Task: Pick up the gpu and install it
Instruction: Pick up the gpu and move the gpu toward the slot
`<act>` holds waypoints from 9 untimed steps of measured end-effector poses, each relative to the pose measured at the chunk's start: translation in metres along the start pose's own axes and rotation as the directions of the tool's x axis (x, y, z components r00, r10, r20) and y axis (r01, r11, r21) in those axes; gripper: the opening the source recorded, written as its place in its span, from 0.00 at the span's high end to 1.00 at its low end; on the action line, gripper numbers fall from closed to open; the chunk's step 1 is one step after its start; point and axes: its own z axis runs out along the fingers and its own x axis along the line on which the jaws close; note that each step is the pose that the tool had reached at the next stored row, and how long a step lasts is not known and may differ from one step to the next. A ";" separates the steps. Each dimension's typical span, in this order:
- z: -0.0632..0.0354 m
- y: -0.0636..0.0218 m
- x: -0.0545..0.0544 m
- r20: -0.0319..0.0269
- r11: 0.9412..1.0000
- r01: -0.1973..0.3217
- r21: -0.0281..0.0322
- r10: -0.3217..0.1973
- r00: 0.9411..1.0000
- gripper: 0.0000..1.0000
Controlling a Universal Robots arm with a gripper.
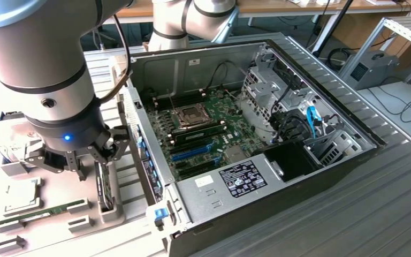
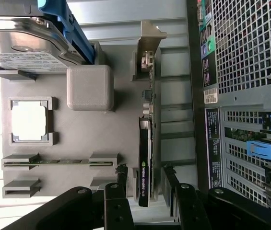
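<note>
Wrist view, fingers: two black fingers (image 2: pixel 170 179) stand apart, one on each side of the card, not clamped on it.
Gpu: dark flat gpu (image 2: pixel 147 143) with a silver metal end bracket stands on its edge in a slot of the grey plastic tray (image 2: pixel 77 139).
Tray neighbours: thin green memory stick (image 2: pixel 58 162), square processor chip (image 2: pixel 29 120), silver hard drive (image 2: pixel 20 43).
Exterior view: tray lies on the ribbed metal bench (image 1: pixel 391 203), just beside the open black computer case (image 1: pixel 298 198), on the exterior view's left.

Robotics lab, open PC case (image 1: pixel 164 72), aluminium worktable (image 1: pixel 380 217)
</note>
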 end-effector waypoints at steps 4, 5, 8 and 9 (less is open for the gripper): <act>0.0011 0.0008 0.001 0.000 1.000 0.000 0.000 0.000 1.000 0.58; 0.0014 0.0010 0.002 0.000 1.000 0.000 0.000 0.000 1.000 0.58; 0.0029 0.0016 0.002 0.000 1.000 0.000 0.000 0.000 1.000 0.58; 0.0034 0.0016 0.002 0.000 1.000 0.000 0.000 0.000 1.000 0.58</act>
